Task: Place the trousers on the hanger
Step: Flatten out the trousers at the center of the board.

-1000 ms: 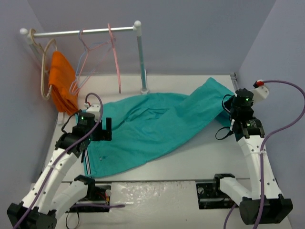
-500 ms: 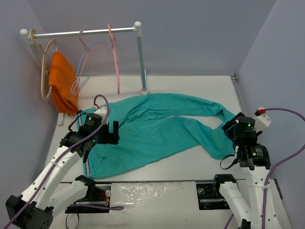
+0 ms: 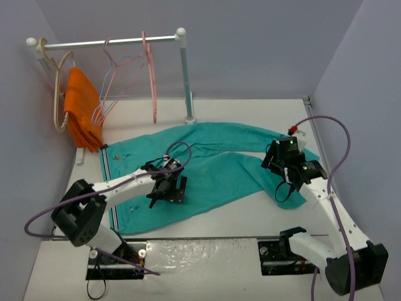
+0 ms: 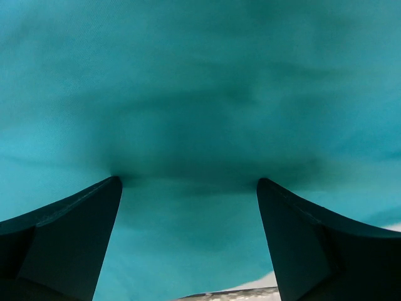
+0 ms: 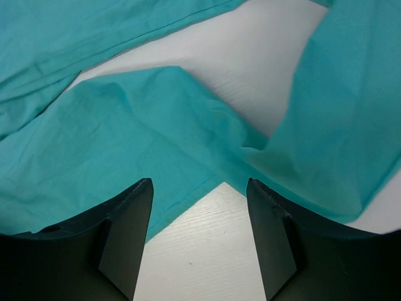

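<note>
Well away from the salmon-pink hanger, left jaws and right jaws gape empty over the teal trousers, so I'd pinch both legs together before lifting.

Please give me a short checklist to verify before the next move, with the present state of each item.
1. Left gripper open: ok, jaws stand wide over the trousers.
2. Right gripper open: ok, nothing between its fingers.
3. Trousers gripped: not ok, they lie on the table, held by neither gripper.
4. Legs laid together for hanging: not ok, bare table shows between them in the right wrist view.
5. Hanger ready: cannot tell; it hangs on the rail, away from both grippers.
</note>
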`<act>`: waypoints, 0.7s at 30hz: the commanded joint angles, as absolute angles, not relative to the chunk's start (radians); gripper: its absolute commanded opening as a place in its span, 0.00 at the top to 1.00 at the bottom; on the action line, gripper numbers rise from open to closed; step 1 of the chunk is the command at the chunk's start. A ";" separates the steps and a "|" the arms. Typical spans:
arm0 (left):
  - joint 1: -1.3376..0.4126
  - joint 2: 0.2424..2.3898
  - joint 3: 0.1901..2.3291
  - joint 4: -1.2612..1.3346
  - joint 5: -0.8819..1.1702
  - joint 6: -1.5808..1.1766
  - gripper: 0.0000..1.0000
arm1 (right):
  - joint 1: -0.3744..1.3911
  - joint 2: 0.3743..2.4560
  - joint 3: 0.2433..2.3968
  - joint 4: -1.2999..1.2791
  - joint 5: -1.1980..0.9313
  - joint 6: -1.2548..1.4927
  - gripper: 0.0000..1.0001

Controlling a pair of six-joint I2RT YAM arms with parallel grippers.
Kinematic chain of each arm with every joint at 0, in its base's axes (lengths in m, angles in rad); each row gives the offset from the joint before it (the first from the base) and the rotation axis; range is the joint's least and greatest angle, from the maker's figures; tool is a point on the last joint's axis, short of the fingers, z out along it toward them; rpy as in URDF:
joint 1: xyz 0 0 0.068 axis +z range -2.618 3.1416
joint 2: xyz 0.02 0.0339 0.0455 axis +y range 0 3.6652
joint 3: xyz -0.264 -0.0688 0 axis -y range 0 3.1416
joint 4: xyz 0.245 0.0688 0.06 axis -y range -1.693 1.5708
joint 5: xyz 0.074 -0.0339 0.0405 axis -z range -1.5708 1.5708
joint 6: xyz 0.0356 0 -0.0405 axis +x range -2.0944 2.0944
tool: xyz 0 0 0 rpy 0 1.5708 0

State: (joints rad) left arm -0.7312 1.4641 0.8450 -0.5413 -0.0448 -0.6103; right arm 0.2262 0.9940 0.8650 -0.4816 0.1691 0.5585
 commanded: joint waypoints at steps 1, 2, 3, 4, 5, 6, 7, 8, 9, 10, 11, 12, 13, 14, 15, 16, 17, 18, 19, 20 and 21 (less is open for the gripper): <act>-0.690 1.517 0.907 -0.702 -0.155 -0.693 0.13 | 0.404 1.087 0.852 -0.335 0.156 0.530 0.42; -0.672 1.525 0.901 -0.717 -0.156 -0.702 0.13 | 0.455 1.117 0.851 -0.319 0.166 0.530 0.42; -0.652 1.527 0.887 -0.725 -0.157 -0.709 0.13 | 0.510 1.162 0.855 -0.306 0.187 0.532 0.42; -0.631 1.522 0.875 -0.733 -0.164 -0.715 0.13 | 0.558 1.203 0.861 -0.293 0.199 0.530 0.42; -0.610 1.513 0.864 -0.741 -0.172 -0.719 0.13 | 0.602 1.241 0.867 -0.278 0.208 0.526 0.42; -0.588 1.504 0.853 -0.749 -0.180 -0.724 0.13 | 0.647 1.280 0.874 -0.264 0.217 0.522 0.42; -0.565 1.489 0.845 -0.757 -0.188 -0.727 0.13 | 0.686 1.314 0.882 -0.251 0.225 0.519 0.43; -0.542 1.469 0.838 -0.765 -0.195 -0.729 0.13 | 0.722 1.344 0.890 -0.238 0.232 0.516 0.43; -0.518 1.448 0.830 -0.772 -0.201 -0.730 0.13 | 0.753 1.380 0.898 -0.225 0.237 0.514 0.43; -0.494 1.425 0.822 -0.778 -0.207 -0.730 0.13 | 0.774 1.423 0.904 -0.212 0.240 0.515 0.43; -0.471 1.403 0.813 -0.784 -0.213 -0.730 0.13 | 0.794 1.467 0.909 -0.199 0.242 0.516 0.43; -0.451 1.372 0.810 -0.790 -0.217 -0.730 0.13 | 0.817 1.512 0.914 -0.184 0.241 0.519 0.43; -0.438 1.328 0.814 -0.797 -0.219 -0.729 0.13 | 0.841 1.561 0.919 -0.167 0.234 0.523 0.43; -0.431 1.282 0.821 -0.803 -0.224 -0.729 0.13 | 0.868 1.610 0.928 -0.156 0.225 0.526 0.43; -0.426 1.238 0.829 -0.808 -0.227 -0.727 0.13 | 0.894 1.655 0.938 -0.147 0.219 0.529 0.43; -0.424 1.202 0.842 -0.811 -0.228 -0.720 0.13 | 0.921 1.690 0.952 -0.141 0.218 0.535 0.44; -0.423 1.170 0.856 -0.816 -0.226 -0.703 0.13 | 0.948 1.722 0.968 -0.133 0.215 0.540 0.44; -0.422 1.141 0.870 -0.822 -0.222 -0.684 0.13 | 0.975 1.752 0.985 -0.124 0.210 0.545 0.45; -0.421 1.111 0.891 -0.828 -0.222 -0.670 0.13 | 1.008 1.787 1.009 -0.112 0.198 0.552 0.45; -0.421 1.087 0.910 -0.843 -0.227 -0.660 0.12 | 1.036 1.820 1.035 -0.101 0.182 0.559 0.46; -0.421 1.066 0.929 -0.866 -0.234 -0.653 0.12 | 1.059 1.851 1.062 -0.090 0.163 0.565 0.46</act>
State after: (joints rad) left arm -0.4232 1.1681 0.8171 -0.7914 -0.1896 -0.7006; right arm 0.9543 1.7368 0.9803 -0.1420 0.2021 0.5358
